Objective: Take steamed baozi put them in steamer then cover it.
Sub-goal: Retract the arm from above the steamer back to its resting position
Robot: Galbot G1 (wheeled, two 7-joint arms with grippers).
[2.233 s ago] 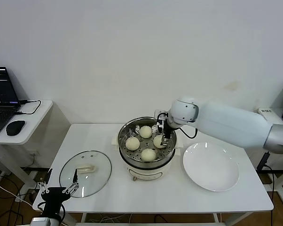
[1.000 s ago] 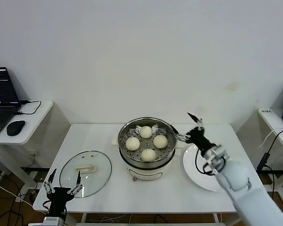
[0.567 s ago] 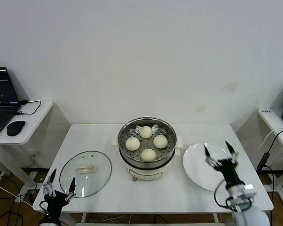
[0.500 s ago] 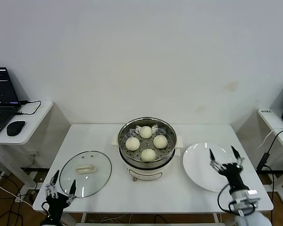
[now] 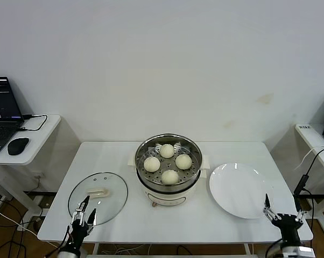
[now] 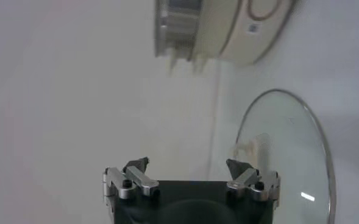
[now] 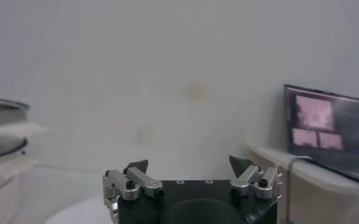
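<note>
All four steamed baozi (image 5: pixel 168 162) sit in steamer (image 5: pixel 169 171), desk centre. Cover (image 5: pixel 98 197) lies front-left. Left end effector (image 5: pixel 83 219) wide, empty beside it: grab handle next. Right end effector (image 5: pixel 281 213) wide, front-right corner.

The left hand (image 5: pixel 84 217) sits low at the near left of the bench, fingers spread and holding nothing. The right hand (image 5: pixel 281 215) sits low at the near right corner, fingers spread, also holding nothing.
</note>
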